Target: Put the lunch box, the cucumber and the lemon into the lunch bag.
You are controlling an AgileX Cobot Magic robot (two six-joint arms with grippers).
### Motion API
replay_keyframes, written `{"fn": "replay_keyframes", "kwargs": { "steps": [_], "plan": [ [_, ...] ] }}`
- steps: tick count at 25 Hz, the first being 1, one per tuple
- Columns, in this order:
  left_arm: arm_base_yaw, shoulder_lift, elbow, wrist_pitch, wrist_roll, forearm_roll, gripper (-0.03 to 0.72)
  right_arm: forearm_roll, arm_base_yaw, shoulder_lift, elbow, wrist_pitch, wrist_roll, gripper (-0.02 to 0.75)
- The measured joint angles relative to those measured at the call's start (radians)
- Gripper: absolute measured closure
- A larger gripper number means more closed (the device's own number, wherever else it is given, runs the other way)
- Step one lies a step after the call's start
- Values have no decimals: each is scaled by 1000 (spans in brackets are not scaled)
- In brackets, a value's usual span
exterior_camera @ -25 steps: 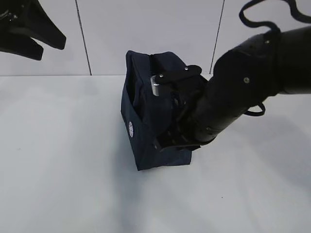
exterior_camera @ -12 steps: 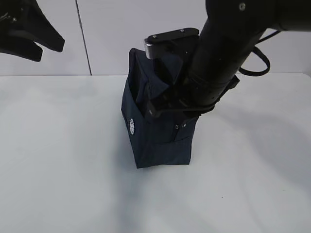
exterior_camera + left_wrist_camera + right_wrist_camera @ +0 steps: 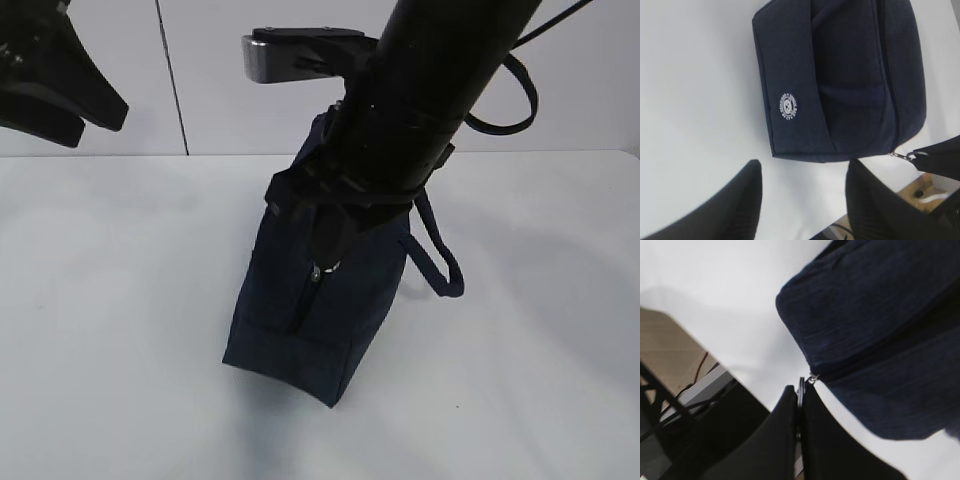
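The dark navy lunch bag (image 3: 310,300) stands tilted on the white table, one looped handle (image 3: 440,265) hanging to its right. It also shows in the left wrist view (image 3: 840,75) and the right wrist view (image 3: 880,325). My right gripper (image 3: 801,388) is shut on the silver ring pull (image 3: 801,385) of the zipper, right at the bag's end; in the exterior view it sits at about the middle of the bag's near face. My left gripper (image 3: 802,172) is open and empty, held high at the far left (image 3: 60,100). The lunch box, cucumber and lemon are out of view.
A round white logo patch (image 3: 789,106) marks the bag's side. The white table (image 3: 120,330) spreads around the bag. The table's edge, with cables and a frame below, shows in the right wrist view (image 3: 700,385).
My right arm has risen and swung up over the bag, pulling the zipper pull. The bag has tipped and shifted toward the camera, its handle dropping out to the right. The left arm has dipped slightly.
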Motion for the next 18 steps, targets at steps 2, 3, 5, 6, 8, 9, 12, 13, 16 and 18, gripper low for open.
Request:
{"fn": "replay_keyframes", "kwargs": {
  "steps": [2,3,5,6,8,9,12,13,16,18],
  "plan": [
    [0,0,0,22,17,0,301,45,0,0,-14,27,-48,730],
    [0,0,0,30,26,0,302,54,0,0,-19,31,-64,730],
    [0,0,0,44,51,0,303,66,0,0,-23,33,-88,730],
    [0,0,2,49,63,0,303,66,0,0,-23,35,-106,730],
    [0,0,11,49,92,0,304,70,0,0,-23,36,-141,730],
    [0,0,18,49,108,0,305,73,0,0,-23,36,-159,730],
    [0,0,45,49,163,-7,314,75,0,0,-23,36,-227,730],
    [0,0,55,49,185,-12,316,77,0,0,-23,30,-259,730],
    [0,0,77,46,254,-53,319,103,0,0,-23,14,-350,730],
    [0,0,94,41,300,-84,319,118,0,2,-25,-3,-397,730]
  ]
}}
